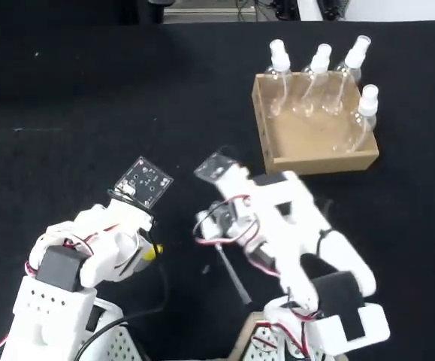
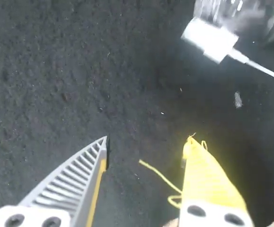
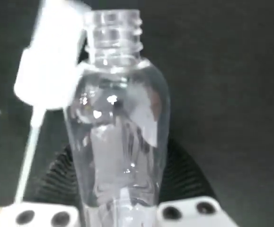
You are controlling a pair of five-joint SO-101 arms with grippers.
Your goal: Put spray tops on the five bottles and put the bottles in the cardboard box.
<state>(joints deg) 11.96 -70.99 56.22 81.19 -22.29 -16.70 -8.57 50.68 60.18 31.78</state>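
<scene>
My right gripper (image 3: 120, 165) is shut on a clear bottle (image 3: 118, 132) whose threaded neck is bare. A white spray top (image 3: 51, 61) with a thin dip tube lies close beside the bottle's neck. In the high view the right gripper (image 1: 215, 218) is low over the black table near the middle, and the spray top's tube (image 1: 232, 274) runs back toward the arm's base. My left gripper (image 2: 147, 144) is open and empty above the mat, a little away from the spray top (image 2: 210, 40). In the high view the left gripper (image 1: 153, 247) is to the left of the right one.
A cardboard box (image 1: 266, 131) stands at the back right and holds several clear bottles with white spray tops (image 1: 321, 59). A small square board (image 1: 143, 182) sits on the left arm's wrist. The black table (image 1: 89, 98) stretches bare to the far left.
</scene>
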